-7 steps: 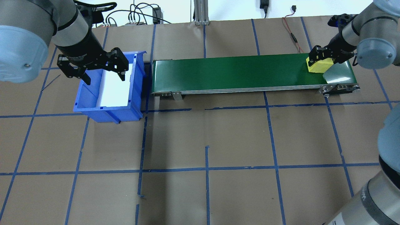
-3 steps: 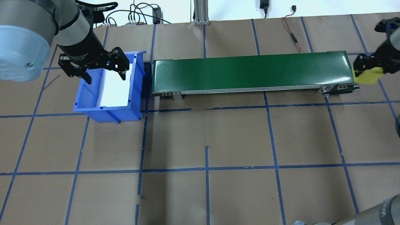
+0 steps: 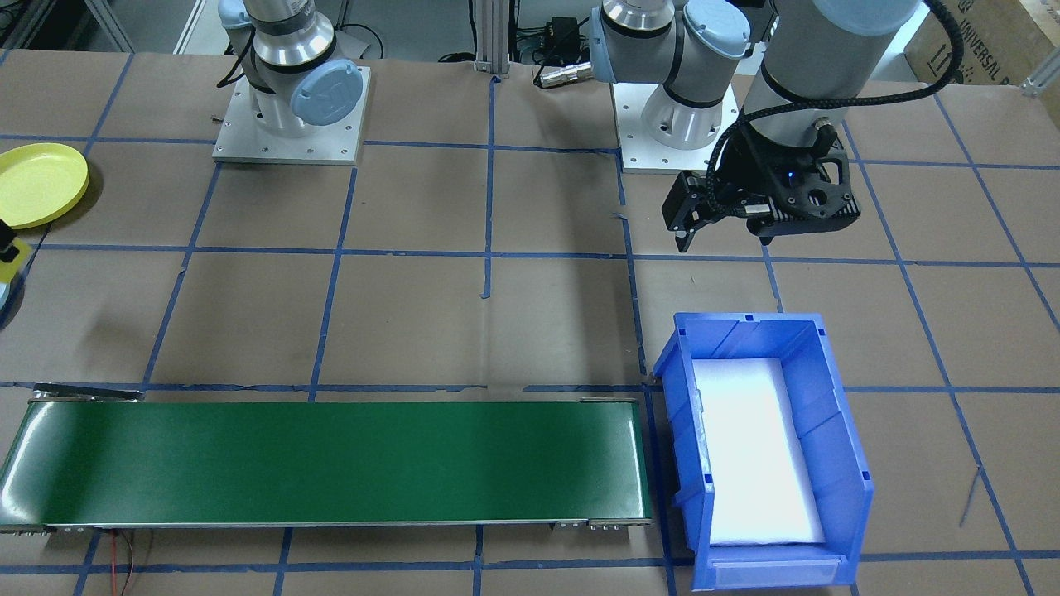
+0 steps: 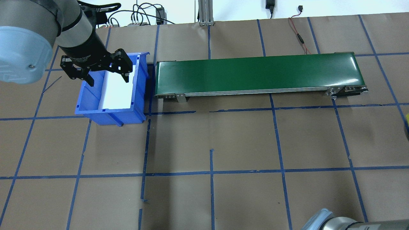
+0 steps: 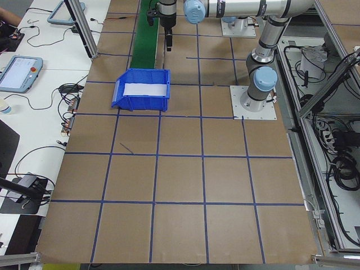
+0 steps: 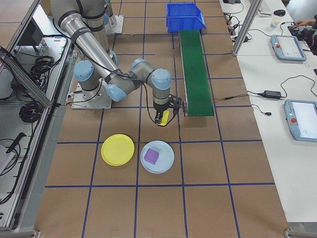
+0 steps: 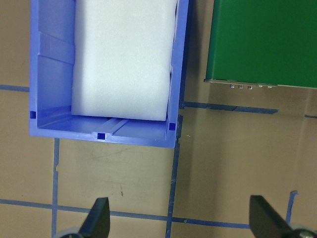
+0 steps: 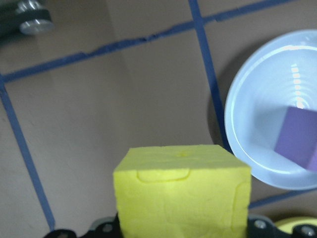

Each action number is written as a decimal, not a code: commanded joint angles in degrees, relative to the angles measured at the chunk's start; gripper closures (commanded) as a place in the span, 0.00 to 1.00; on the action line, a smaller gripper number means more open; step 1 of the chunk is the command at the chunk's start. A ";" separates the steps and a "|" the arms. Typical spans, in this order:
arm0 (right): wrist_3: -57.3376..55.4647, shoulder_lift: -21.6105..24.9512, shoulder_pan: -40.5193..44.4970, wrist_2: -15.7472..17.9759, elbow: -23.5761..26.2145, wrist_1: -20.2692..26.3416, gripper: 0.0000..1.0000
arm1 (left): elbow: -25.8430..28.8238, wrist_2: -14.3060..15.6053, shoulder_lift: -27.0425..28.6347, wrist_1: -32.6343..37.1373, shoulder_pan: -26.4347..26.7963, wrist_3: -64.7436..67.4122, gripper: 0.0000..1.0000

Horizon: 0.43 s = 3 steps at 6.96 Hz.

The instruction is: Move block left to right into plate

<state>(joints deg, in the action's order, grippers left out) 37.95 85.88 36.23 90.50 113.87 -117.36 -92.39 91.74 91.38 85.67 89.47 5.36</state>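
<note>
- The yellow block (image 8: pixel 182 191) is clamped in the right gripper (image 6: pixel 163 118), its jaws closed on it, carried above the counter (image 4: pixel 211 137) just off the green conveyor's (image 6: pixel 194 69) end.
- The yellow plate (image 6: pixel 118 149) lies near the counter's right end, beside a pale blue plate (image 6: pixel 157 156) holding a purple block (image 6: pixel 151 156).
- Step in hand: carrying toward the plate; next calls for passing the blue plate, lowering over the yellow one, and releasing.
- The left gripper (image 4: pixel 96 68), jaws open and empty, hovers over the blue bin (image 4: pixel 110 108).
</note>
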 commanded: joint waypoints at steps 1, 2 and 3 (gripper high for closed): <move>13.94 1.58 -17.53 -0.49 4.93 3.02 0.89 | 0.10 -0.07 0.37 -0.06 0.09 -0.09 0.00; 15.73 1.49 -22.56 -0.24 6.78 0.23 0.89 | 0.28 -0.07 0.46 -0.15 0.09 -0.09 0.00; 18.36 0.62 -25.57 -0.15 7.32 -0.41 0.86 | 0.11 -0.16 0.46 -0.15 0.09 0.00 0.00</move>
<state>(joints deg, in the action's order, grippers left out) 52.80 87.12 15.82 90.26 119.79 -116.49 -92.23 91.65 91.79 85.55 89.54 5.30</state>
